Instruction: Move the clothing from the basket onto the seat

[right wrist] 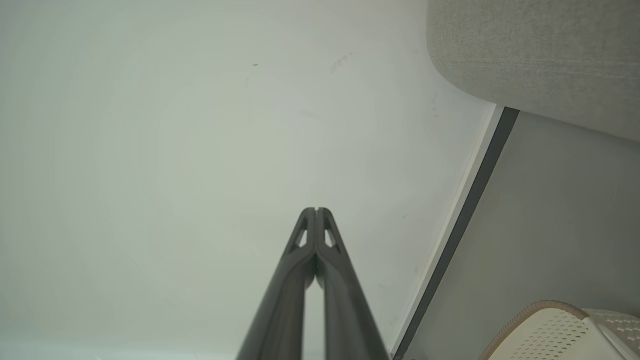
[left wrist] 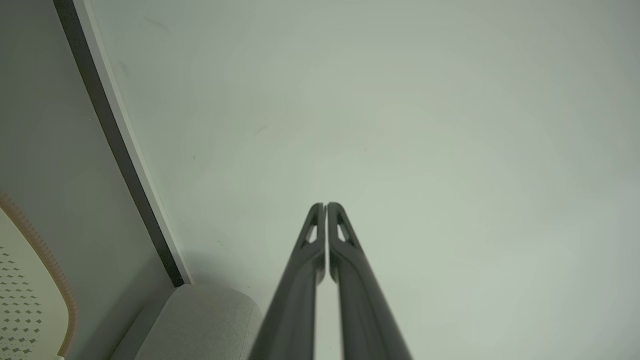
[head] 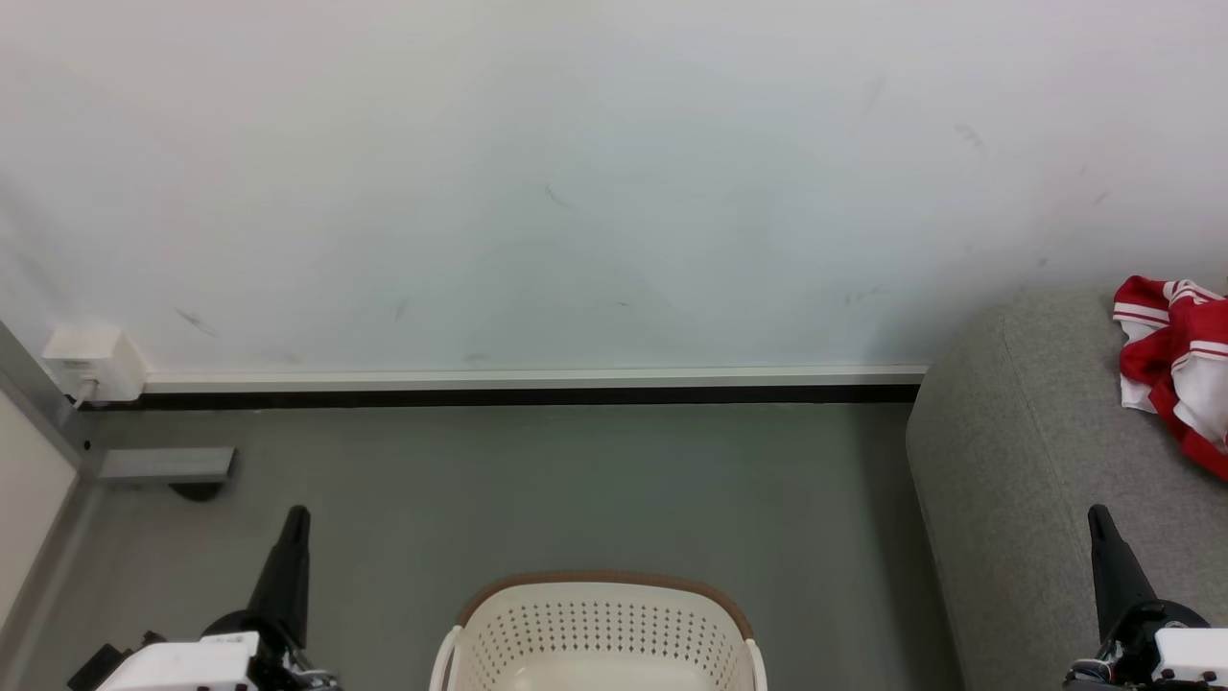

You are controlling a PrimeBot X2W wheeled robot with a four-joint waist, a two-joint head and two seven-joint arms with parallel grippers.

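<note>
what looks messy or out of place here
Only the red jersey: it lies crumpled in a heap on the grey sofa, at the head view's right edge. The wall bears a few faint dark scuffs. Nothing looks spilled or broken.

Head cam high, looking forward-down at wall [head: 576, 192], floor [head: 576, 480]. Wrist cams aim along left pincer [left wrist: 326, 206], right pincer [right wrist: 316, 210] at same wall — all share basket [head: 602, 578], sofa [head: 1017, 461].

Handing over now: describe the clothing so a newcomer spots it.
In the head view, find the big grey sofa at the right. The clothing lies crumpled on it at the picture's right edge. It alone is bright red, with white panels and striped trim.
</note>
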